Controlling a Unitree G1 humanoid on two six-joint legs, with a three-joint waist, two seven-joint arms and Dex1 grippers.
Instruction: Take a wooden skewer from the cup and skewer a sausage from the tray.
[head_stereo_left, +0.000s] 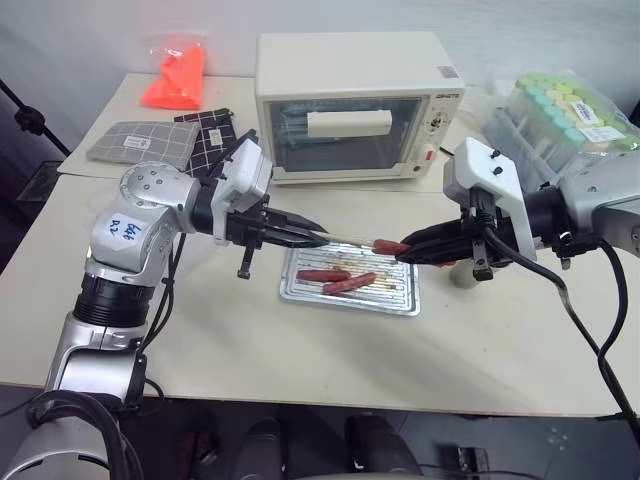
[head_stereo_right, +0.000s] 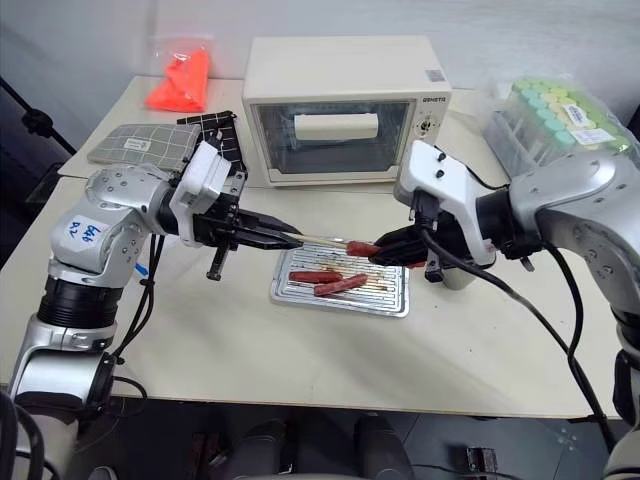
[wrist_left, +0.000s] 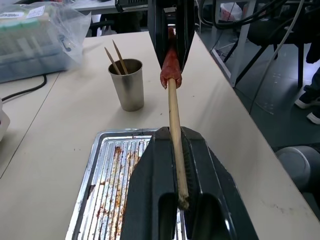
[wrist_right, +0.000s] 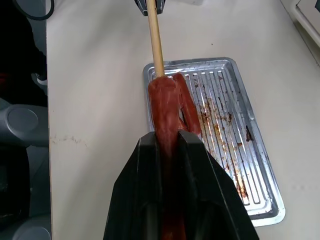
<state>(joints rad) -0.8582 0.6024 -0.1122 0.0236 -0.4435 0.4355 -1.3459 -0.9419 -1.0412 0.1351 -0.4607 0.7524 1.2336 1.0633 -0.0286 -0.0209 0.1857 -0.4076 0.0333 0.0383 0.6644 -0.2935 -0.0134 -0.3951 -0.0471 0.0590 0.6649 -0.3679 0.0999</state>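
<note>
My left gripper (head_stereo_left: 318, 238) is shut on a wooden skewer (wrist_left: 175, 130), held nearly level and pointing toward my right gripper (head_stereo_left: 405, 250). The right gripper is shut on a reddish-brown sausage (wrist_right: 165, 102). The skewer's tip meets the sausage's near end, above the far edge of the metal tray (head_stereo_left: 400, 300). Two more sausages (head_stereo_left: 323, 274) lie side by side on the tray's ribbed bottom. In the left wrist view the grey cup (wrist_left: 127, 85) stands beyond the tray with two skewers in it. In the eye views my right gripper partly hides it.
A cream toaster oven (head_stereo_left: 355, 105) stands behind the tray. A plastic bag of capped tubes (head_stereo_left: 560, 115) is at the back right. Folded cloths (head_stereo_left: 140, 142) and an orange packet (head_stereo_left: 175, 75) lie at the back left. Bare tabletop runs in front of the tray.
</note>
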